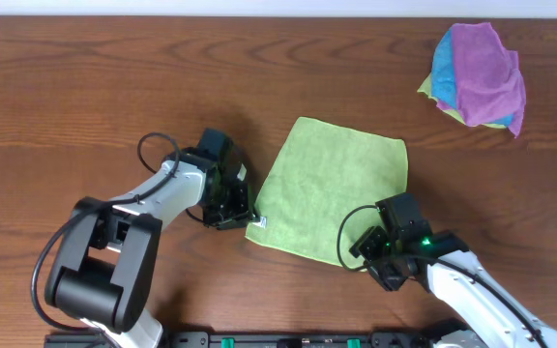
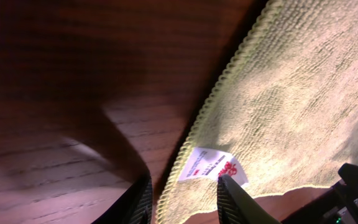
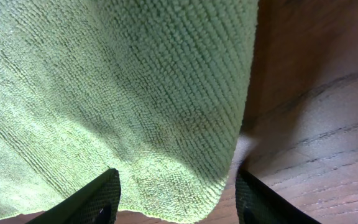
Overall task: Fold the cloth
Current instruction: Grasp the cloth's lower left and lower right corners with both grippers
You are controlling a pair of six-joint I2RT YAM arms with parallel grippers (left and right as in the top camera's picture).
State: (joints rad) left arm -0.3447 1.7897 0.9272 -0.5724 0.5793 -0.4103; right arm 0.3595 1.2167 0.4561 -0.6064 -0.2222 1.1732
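Seen from overhead, the cloth [image 1: 332, 188] lies spread flat on the wooden surface [image 1: 85, 87], turned a little askew. A small white tag [image 1: 259, 224] sits at its near left corner. The left hand [image 1: 240, 215] is at that tagged corner. The right hand [image 1: 383, 253] is at the near right corner, and its body hides the corner's tip. Only this view shows the pile of cloths [image 1: 480, 72], well apart at the far right of the surface: purple on top, blue under it, a yellow-green edge at the bottom.

The left wrist view adds what the overhead view cannot show. The left hand's two dark fingers [image 2: 138, 199] stand apart. One is over bare wood just beside the cloth's stitched edge and the other is over the cloth just beside the tag. The edge of the corner runs between them and lies flat, not pinched. The tag carries red and dark print too small to read. Whether either fingertip touches the cloth I cannot tell.

The right wrist view shows the right hand's fingers [image 3: 98, 199] also apart, with the cloth's rounded corner lying flat between them. One finger is over the cloth and the other over bare wood just past the edge. The ribbed weave shows clearly here.
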